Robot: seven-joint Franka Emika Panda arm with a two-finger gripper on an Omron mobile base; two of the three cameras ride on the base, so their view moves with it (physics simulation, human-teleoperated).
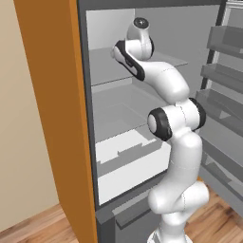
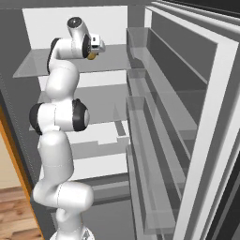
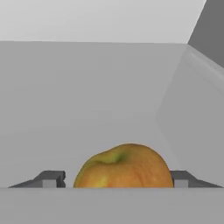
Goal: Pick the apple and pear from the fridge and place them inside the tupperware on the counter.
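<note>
So the arm is reaching way up into the open fridge point(image 1: 142, 109), with the hand up at the top glass shelf point(image 2: 51, 65). In the hand view the apple point(image 3: 124, 168) sits right between the two dark fingertips point(image 3: 52, 179), yellow-orange with a bit of green around the dimple on top, and it takes up pretty much the whole gap between them. The gripper point(image 3: 116, 180) is spread about as wide as the fruit, one tip on each side, and honestly I can't tell whether the pads are actually pressing on it or just sitting right beside the skin. From the right base view you can catch a small sliver of the apple point(image 2: 92, 56) poking out under the hand, over the top shelf near the middle of the fridge. Behind the fruit it's just the pale back wall and the side wall meeting in a corner. The fridge door is swung open on the right with its clear door bins point(image 2: 154, 108) stacked down it. Lower down there's a white drawer point(image 1: 128, 156), and an orange wooden panel point(image 1: 52, 118) runs along the fridge's left side.
</note>
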